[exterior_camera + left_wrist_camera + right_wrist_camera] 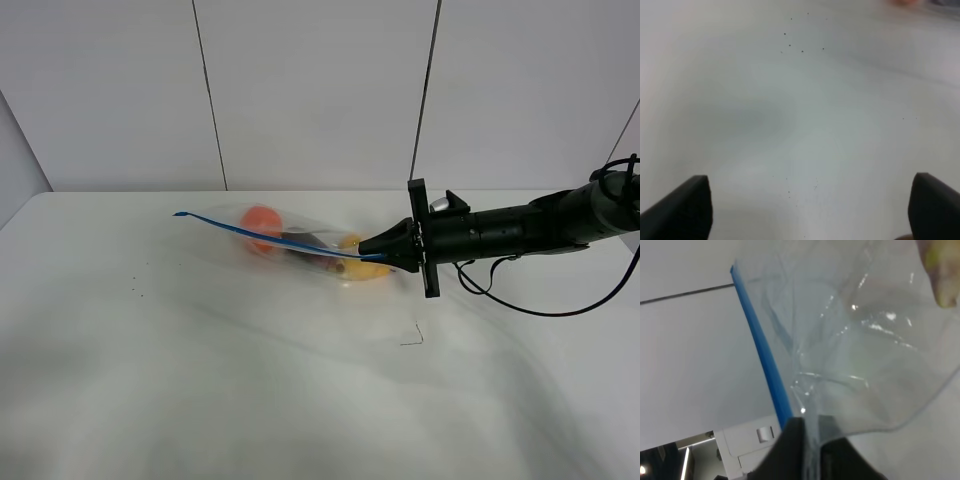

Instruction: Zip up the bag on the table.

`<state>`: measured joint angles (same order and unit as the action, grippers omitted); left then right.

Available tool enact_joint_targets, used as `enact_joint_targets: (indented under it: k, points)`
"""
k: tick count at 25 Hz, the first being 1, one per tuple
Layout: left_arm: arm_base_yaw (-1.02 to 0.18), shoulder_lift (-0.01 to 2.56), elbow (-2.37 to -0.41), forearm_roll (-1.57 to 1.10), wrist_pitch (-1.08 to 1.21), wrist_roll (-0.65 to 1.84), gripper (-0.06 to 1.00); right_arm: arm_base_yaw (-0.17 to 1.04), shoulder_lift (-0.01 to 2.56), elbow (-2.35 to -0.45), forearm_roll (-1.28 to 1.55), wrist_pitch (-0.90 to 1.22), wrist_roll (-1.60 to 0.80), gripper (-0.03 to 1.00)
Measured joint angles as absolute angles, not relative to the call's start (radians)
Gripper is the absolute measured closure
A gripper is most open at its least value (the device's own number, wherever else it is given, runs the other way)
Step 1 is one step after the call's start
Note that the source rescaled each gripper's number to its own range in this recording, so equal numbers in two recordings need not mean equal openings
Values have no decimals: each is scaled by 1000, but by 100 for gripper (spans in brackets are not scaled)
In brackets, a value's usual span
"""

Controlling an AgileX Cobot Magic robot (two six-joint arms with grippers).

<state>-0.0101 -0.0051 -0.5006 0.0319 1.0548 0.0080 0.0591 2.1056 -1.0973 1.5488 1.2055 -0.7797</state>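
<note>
Nearest to us in the high view is a broad stretch of bare white table [250, 400], marked only by a few dark specks at about nine o'clock from centre and a small thin wire-like scrap [413, 336] at about five o'clock. The left gripper [807, 207] does not appear in that view; its own camera shows two dark fingertips spread wide over the empty tabletop, so we read it as released and idle. Farther back, just above centre, lies the bag [300, 245], clear crinkly plastic with an orange [262, 225], a dark eggplant [305, 247] and a yellow pear [355, 262] showing through it. Its blue zip strip [270, 240] runs from a free corner at ten o'clock down toward three o'clock, where the right gripper [385, 255] meets it. The right wrist camera shows the black fingers [790, 450] starting to open on the bag's edge at the strip's end, with the plastic fanning out beyond them. We judge the zip run to be finished, with none of the strip ahead. To end it well we would open the right fingers fully and draw them clear of the bag, since the loose fruit and light plastic may otherwise drag along.
</note>
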Motion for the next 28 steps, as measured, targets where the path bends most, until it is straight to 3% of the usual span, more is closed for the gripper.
enact_joint_targets:
  k: [4, 6, 9, 18, 28]
  points:
    - [-10, -5, -501, 32, 1055, 8, -6, 58, 2106, -1111, 1493, 1206, -763, 24]
    - [-10, -5, -501, 32, 1055, 8, -6, 52, 2106, -1153, 1410, 1207, -740, 7]
    - [-10, -5, -501, 32, 1055, 8, -6, 37, 2106, -1273, 1191, 1211, -617, 3]
    - [-10, -5, -501, 32, 1055, 8, -6, 34, 2106, -1666, 237, 1210, -96, 3]
    - [-10, -5, -501, 32, 1055, 8, -6, -11, 1996, -1612, 125, 1211, -67, 3]
